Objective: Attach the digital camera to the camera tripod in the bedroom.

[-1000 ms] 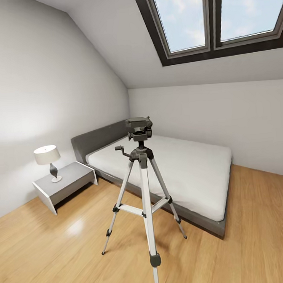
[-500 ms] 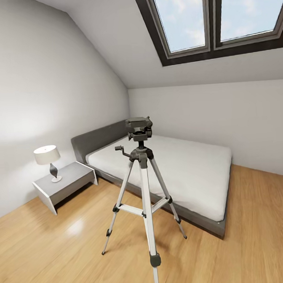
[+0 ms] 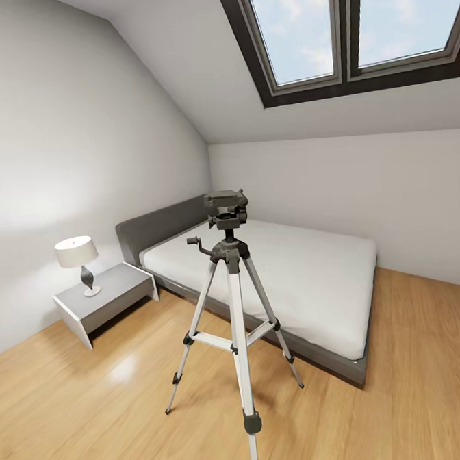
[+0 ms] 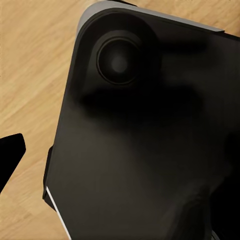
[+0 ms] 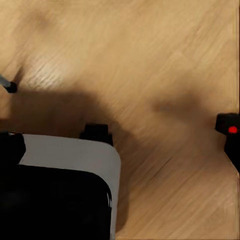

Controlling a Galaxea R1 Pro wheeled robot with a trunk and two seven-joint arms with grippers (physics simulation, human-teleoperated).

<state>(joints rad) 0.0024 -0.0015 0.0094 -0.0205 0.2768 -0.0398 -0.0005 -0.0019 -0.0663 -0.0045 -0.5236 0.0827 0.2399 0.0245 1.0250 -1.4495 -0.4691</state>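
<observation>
The camera tripod [image 3: 235, 305] stands on the wood floor of the bedroom in front of the bed, with silver legs, black joints and a black head [image 3: 226, 209] with nothing mounted on it. One of its black feet [image 5: 9, 86] shows in the right wrist view. At the edge of that view sits a small black thing with a bright red round button, which looks like the digital camera [image 5: 229, 131]; whether it lies on the floor or is held I cannot tell. One dark fingertip [image 4: 10, 155] of my left gripper shows over the floor beside my black base [image 4: 145, 135].
A low grey bed [image 3: 288, 281] with a white mattress fills the corner behind the tripod. A grey nightstand [image 3: 104, 297] with a white lamp [image 3: 77, 258] stands at the left wall. Skylights [image 3: 346, 30] sit in the sloped ceiling. Wood floor lies open on both sides of the tripod.
</observation>
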